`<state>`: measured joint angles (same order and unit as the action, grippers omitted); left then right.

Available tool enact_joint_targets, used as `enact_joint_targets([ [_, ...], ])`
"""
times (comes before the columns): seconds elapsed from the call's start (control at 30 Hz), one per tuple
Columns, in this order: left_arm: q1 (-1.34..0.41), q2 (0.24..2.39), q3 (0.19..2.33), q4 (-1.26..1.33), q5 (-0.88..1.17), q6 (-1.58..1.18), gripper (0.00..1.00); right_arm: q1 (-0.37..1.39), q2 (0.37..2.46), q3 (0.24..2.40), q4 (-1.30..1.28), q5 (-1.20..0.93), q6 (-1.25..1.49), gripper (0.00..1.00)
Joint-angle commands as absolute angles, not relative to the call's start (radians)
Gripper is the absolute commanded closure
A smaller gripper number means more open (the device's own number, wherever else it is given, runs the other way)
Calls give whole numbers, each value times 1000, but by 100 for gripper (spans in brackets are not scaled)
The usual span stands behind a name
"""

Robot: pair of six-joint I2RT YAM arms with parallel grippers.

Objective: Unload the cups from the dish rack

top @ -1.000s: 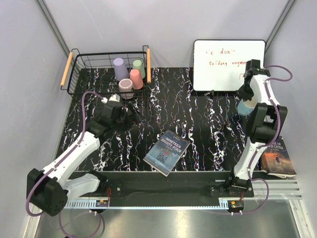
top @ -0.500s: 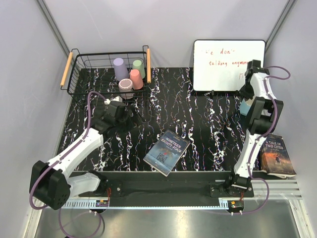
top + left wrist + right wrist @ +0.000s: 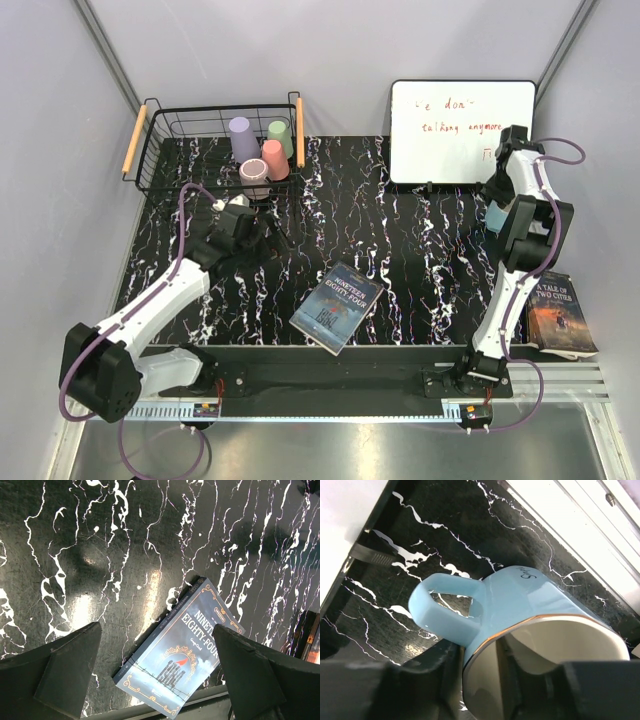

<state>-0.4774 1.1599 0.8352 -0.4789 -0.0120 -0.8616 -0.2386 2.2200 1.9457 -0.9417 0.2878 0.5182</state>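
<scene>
Four cups (image 3: 274,158) in dish rack (image 3: 215,105), far left. Left gripper (image 3: 157,630) wide apart, empty, near rack front: likely staged for pick. Right gripper (image 3: 497,203) at blue mug (image 3: 530,600) rim by whiteboard (image 3: 460,110); clamped or not, cannot tell.

Left arm stretched low and forward, left pincer (image 3: 155,630) spread wide; right arm stretched far forward, right pincer (image 3: 496,202) pointing down.

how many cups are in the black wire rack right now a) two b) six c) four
c: the top view shows a lilac cup, a green cup, a pink cup and a mauve cup inside the dish rack.
</scene>
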Motion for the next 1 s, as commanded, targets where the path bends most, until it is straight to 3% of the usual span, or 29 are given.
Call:
enact_joint_targets([
  [0.0, -486, 1111, 847, -462, -34, -847, 1, -244, 2123, 1925, -927, 267, 509, 59],
  [0.53, -500, 1035, 877, -508, -138, -805, 1, -163, 1771, 1907, -828, 163, 603, 35],
  [0.63, -500, 1061, 972, -558, -228, -724, 1, -23, 1637, 1833, -735, 187, 557, 29],
  [0.77, -500, 1179, 1259, -676, -343, -620, 1, 193, 1477, 1633, -626, 238, 526, 29],
  [0.97, -482, 1383, 1484, -637, -462, -451, 1, 438, 1322, 1401, -519, 281, 523, 28],
])
